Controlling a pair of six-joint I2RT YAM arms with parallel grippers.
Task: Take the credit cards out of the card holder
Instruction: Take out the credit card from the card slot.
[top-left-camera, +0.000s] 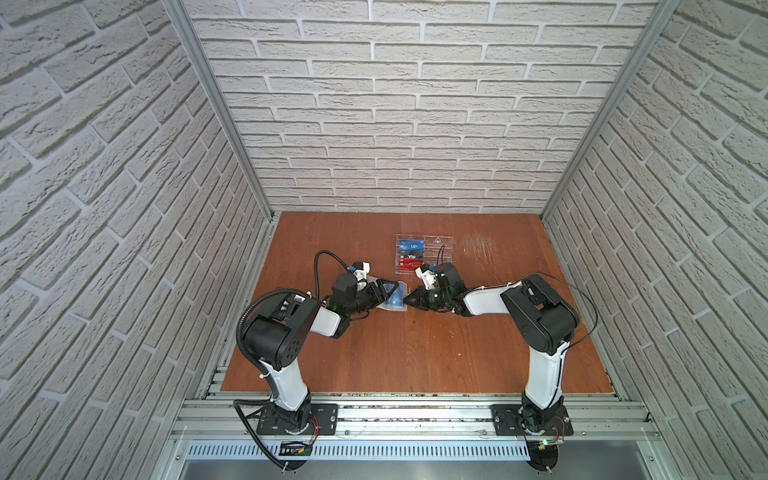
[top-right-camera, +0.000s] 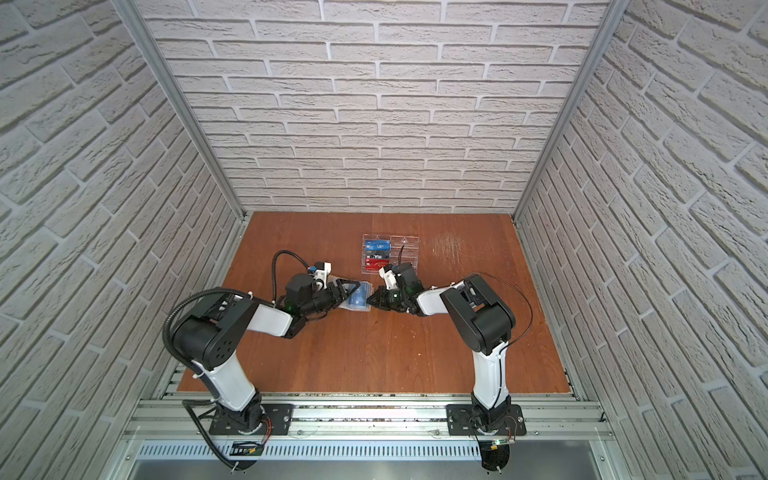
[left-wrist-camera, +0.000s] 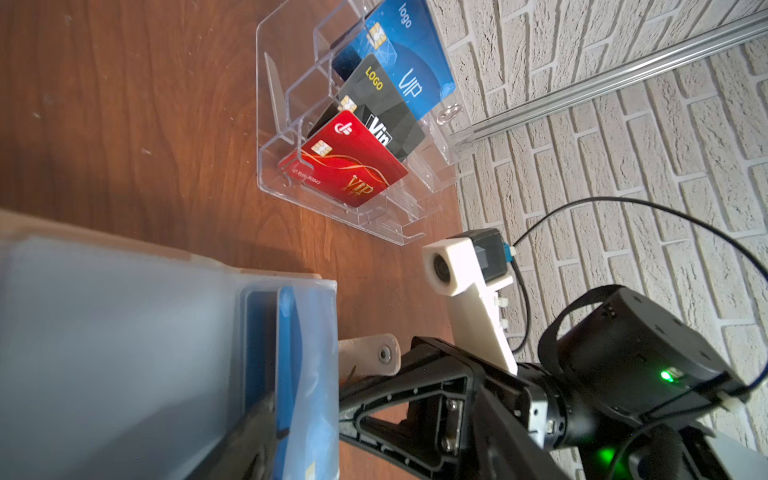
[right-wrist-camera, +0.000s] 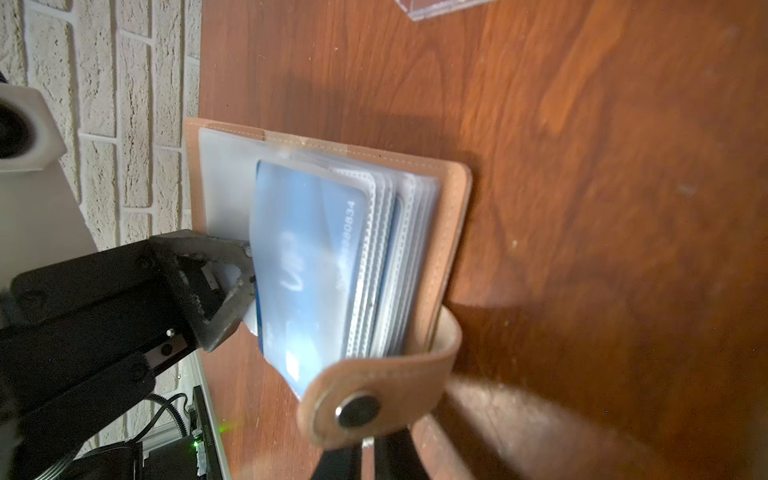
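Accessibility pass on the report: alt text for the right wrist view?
Open tan card holder on a wooden table, a blue card showing in a frosted sleeve. The left claw meets that sleeve's edge; the snap tab curls toward the camera.

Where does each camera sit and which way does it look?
Top views: overhead, looking down at the table; both arms show, left gripper and right gripper at the card holder.
Left wrist: on the left arm, facing the acrylic rack; own finger shows.
Right wrist: on the right arm, facing the card holder; own fingers show.
Shared: top views nearly match; both wrist views see the blue credit card.
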